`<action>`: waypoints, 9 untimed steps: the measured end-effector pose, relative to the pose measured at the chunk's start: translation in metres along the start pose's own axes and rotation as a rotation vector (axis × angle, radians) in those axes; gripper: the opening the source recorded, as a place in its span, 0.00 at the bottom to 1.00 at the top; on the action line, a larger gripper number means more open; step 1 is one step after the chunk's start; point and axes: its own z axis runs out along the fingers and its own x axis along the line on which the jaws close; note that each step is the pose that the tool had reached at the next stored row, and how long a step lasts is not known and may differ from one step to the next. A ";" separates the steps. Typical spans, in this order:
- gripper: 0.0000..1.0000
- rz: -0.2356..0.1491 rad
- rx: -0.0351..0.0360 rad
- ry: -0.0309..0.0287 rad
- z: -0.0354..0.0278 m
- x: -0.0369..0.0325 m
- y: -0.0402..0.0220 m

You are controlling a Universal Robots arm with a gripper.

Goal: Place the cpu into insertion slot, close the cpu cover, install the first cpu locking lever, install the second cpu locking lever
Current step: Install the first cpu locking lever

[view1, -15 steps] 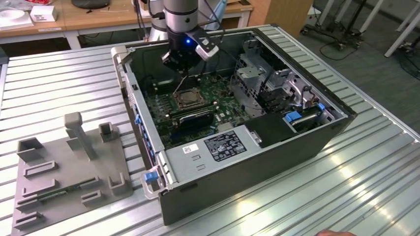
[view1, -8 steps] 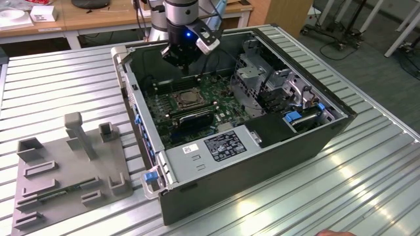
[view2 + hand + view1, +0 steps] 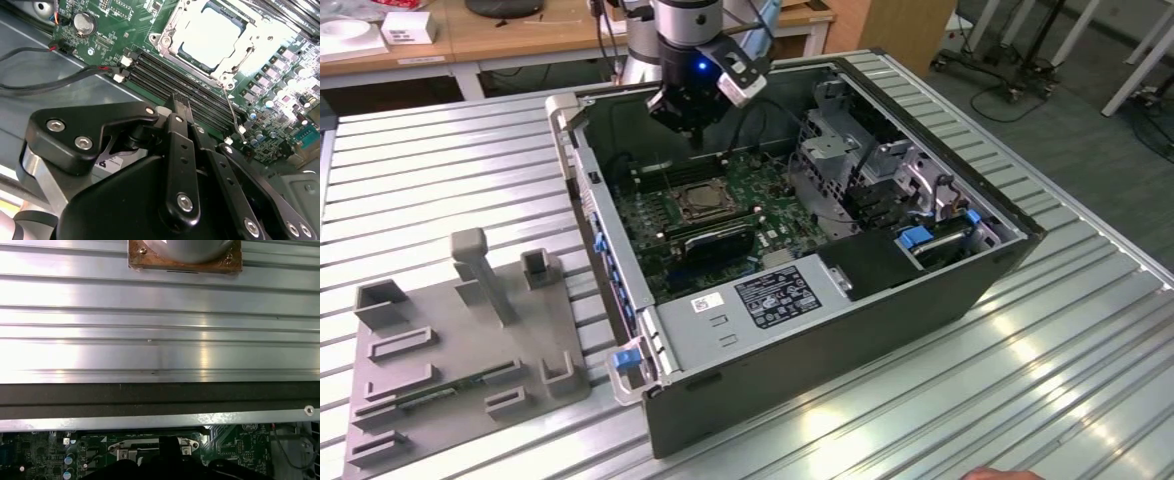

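The cpu (image 3: pixel 212 32) lies in the insertion slot (image 3: pixel 698 205) on the green motherboard, its pale face showing through the cut-out of the cpu cover (image 3: pixel 169 31). The silvery cover lies flat over it. A thin metal locking lever (image 3: pixel 233 112) sticks out from the socket's corner across the black memory slots (image 3: pixel 170 80). My gripper (image 3: pixel 687 125) hangs above the board at the far end of the open case, a short way from the socket. In the second wrist view its black fingers (image 3: pixel 181 107) are pressed together with nothing between them.
The open computer case (image 3: pixel 987 270) stands on a ribbed metal table (image 3: pixel 440 170). A grey power supply box (image 3: pixel 747 305) and drive cages (image 3: pixel 854 160) stand apart from the socket. Black cables (image 3: pixel 45 82) run beside the board. A grey fixture plate (image 3: pixel 454 350) lies at the exterior view's left.
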 end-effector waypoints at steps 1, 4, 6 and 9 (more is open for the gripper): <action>0.11 0.000 0.0000 -0.0008 -0.0001 0.0014 0.0000; 0.11 0.000 -0.0001 -0.0028 -0.0002 0.0075 -0.0001; 0.11 0.000 0.0000 -0.0037 -0.0003 0.0117 -0.0002; 0.11 -0.001 -0.0001 -0.0049 -0.0004 0.0174 -0.0004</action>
